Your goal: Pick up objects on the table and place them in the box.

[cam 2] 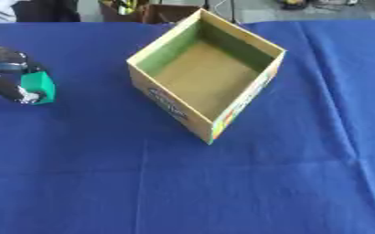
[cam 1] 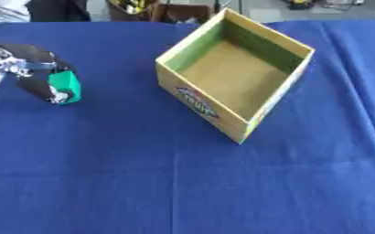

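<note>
Reaching in from the left edge, the robot's black and silver left hand [cam 1: 29,68] has its fingers curled around a small green block [cam 1: 65,87], pinching it between the dark fingers above and a thumb tip at the block's lower edge. That green block sits at the hand's right-hand end, its long axis running roughly up and down in the view and leaning slightly, with the top tilted toward the hand. Whether the block touches the blue cloth-covered table [cam 1: 142,183] or hangs just above it cannot be told.

Further right, well apart from the hand and block, stands an open yellow cardboard box [cam 1: 247,121] with a green inner wall and a brown floor. It is turned diagonally, so one corner points toward the robot and its long axis runs from the near right to the far left. A printed blue label marks its near left outer wall, and nothing is visible inside it. Beyond the table's far edge sit some dark items.
</note>
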Controlling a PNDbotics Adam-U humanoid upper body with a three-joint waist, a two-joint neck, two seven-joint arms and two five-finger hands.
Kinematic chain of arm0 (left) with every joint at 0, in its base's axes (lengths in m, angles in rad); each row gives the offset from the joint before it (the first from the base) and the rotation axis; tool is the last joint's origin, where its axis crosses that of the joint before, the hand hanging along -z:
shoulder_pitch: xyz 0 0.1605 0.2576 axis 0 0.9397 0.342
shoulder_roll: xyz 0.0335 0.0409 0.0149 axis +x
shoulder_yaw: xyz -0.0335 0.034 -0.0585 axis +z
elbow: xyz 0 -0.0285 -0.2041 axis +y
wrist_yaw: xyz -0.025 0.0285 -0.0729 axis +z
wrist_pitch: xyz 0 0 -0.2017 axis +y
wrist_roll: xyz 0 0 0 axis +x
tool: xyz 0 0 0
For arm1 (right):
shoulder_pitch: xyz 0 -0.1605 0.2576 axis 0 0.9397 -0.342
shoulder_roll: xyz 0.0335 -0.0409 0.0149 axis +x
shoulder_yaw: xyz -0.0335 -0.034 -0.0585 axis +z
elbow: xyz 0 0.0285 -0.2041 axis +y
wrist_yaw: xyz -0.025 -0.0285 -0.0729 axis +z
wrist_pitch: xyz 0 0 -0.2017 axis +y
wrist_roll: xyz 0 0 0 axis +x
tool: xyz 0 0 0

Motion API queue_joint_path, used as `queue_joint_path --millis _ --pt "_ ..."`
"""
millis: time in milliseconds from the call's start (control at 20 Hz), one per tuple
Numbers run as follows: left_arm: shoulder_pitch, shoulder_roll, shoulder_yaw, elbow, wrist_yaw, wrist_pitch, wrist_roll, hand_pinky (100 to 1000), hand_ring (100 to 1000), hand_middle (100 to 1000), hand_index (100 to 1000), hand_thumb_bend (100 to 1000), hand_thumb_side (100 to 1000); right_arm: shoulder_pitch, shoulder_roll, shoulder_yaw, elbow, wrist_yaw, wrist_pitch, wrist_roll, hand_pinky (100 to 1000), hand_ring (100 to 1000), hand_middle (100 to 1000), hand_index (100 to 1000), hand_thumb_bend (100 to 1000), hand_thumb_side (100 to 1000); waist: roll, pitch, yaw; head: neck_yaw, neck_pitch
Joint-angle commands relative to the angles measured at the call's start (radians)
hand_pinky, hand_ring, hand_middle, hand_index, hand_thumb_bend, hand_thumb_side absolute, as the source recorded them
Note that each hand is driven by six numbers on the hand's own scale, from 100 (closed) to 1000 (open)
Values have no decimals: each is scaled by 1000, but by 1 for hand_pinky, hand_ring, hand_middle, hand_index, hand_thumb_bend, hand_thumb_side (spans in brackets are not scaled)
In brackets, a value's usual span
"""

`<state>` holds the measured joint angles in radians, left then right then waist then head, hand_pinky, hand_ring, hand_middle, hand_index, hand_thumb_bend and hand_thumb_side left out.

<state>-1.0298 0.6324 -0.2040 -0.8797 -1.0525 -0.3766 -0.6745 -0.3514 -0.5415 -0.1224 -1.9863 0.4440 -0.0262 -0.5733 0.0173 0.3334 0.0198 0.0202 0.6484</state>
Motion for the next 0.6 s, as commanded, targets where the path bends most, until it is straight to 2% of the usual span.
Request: queue_joint_path --millis 50,150,250,350,600 --pt "-18 21 15 -11 2 -1 36 723 670 602 860 325 623 -5 -17 -7 -14 -8 2 -3 710 708 589 670 100 933 -1 -17 2 2 -5" --pt "-20 21 17 -22 8 4 77 669 630 565 804 215 634 -5 -16 -7 -14 -9 3 -4 709 707 587 669 100 929 -2 -17 2 1 -6" --pt "-20 21 18 -34 13 12 127 647 612 525 739 155 645 -4 -15 -6 -14 -10 6 -4 708 706 587 669 100 928 -2 -17 2 0 -6" --pt "-20 21 18 -38 15 19 163 626 593 501 714 100 629 -3 -15 -6 -14 -10 8 -4 707 705 585 668 100 925 -2 -18 3 -1 -5" --pt "-20 21 17 -49 5 36 239 528 514 428 652 100 574 -3 -14 -7 -14 -12 10 -9 706 702 583 666 100 920 0 -22 4 -3 -4"
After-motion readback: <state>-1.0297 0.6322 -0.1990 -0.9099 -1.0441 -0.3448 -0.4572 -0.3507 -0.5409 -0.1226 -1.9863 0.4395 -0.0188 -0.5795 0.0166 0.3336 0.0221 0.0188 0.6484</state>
